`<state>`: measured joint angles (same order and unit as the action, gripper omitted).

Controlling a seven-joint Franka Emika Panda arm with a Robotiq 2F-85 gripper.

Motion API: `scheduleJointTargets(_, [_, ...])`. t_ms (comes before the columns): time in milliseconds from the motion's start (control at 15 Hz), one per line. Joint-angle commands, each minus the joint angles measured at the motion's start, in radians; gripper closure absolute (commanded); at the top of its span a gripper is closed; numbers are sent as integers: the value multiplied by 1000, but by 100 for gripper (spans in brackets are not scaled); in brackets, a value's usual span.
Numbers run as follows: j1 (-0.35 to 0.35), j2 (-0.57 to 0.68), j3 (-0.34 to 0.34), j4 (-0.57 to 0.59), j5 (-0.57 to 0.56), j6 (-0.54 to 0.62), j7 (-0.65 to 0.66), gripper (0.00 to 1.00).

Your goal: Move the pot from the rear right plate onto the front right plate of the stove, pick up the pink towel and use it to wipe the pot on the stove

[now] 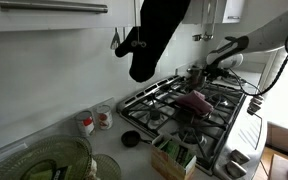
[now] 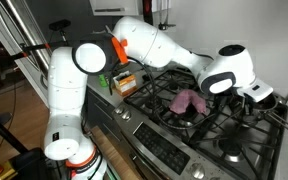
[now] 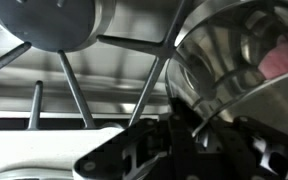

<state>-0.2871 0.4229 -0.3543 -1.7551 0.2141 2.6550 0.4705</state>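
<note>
The pincer (image 3: 184, 140) is mostly cut off at the bottom of the wrist view, dark and blurred. It is clenched, and the rim of the pot (image 3: 234, 70) runs down into it, so it seems to grasp the pot there. In one exterior view the end of the arm (image 2: 154, 45) covers most of the pot, which stands on a burner at the back of the stove (image 1: 234, 135).

The pink towel (image 1: 194, 100) lies crumpled on the black grates (image 2: 224, 125) in the middle of the stove, near the pot but apart from it.

Only the wrist view shows a pink reflection on the pot's wall and a round burner cap (image 3: 59, 20) from close up. An exterior view shows the white counter (image 1: 114, 132) with cans (image 1: 87, 123), and a black oven mitt (image 1: 154, 35) hanging before the white wall (image 1: 44, 90).
</note>
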Motion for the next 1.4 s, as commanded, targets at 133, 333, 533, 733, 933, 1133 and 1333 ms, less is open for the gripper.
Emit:
scheduleJointTargets(133, [2,-150,-21,-110,-70,-80,-59,98])
scheduleJointTargets(333, [0,-219,-34,-173,-103,-66,-67,98])
scheduleJointTargets(533, [-5,-296,-43,-248,-134,-66,-87,98])
scheduleJointTargets(733, [-17,-359,-57,-316,-178,-72,-88,98])
scheduleJointTargets(933, [-40,-391,-79,-361,-241,-52,-56,98])
scheduleJointTargets(1133, [-65,-405,-94,-381,-291,-52,-26,98])
scheduleJointTargets(1333, [-81,-405,-103,-397,-341,-46,14,98])
